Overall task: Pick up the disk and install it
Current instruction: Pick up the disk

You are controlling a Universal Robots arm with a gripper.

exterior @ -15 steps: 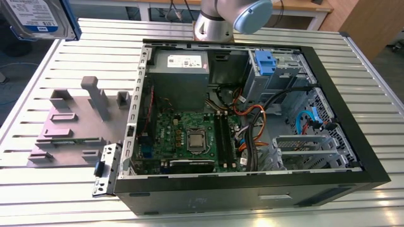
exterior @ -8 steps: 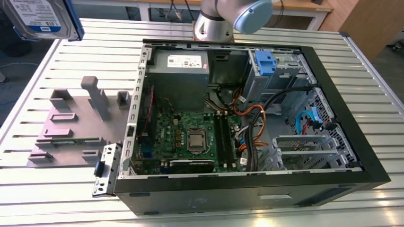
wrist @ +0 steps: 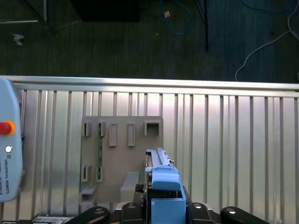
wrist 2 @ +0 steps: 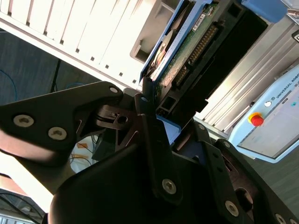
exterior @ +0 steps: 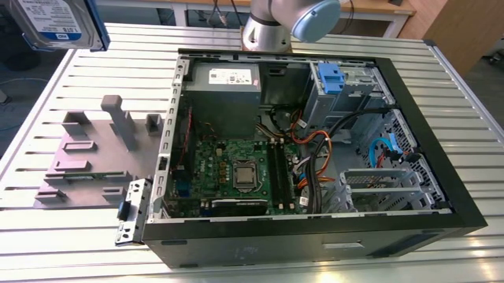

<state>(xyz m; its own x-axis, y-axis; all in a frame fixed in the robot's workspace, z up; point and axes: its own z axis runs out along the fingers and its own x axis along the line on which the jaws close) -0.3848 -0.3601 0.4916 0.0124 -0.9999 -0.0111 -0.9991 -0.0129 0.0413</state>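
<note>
While the gripper [wrist 2: 170, 114] clamps the disk [exterior: 55, 20], the computer case [exterior: 299, 239] lies open

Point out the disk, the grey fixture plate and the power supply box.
the disk [exterior: 56, 20], exterior view, labelled face
the grey fixture plate [exterior: 106, 154], exterior view, flat base
the power supply box [exterior: 224, 109], exterior view, grey side panel

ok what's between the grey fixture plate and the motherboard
In the exterior view, the pc case's metal wall stands between the grey fixture plate on the table and the green motherboard inside.
</note>
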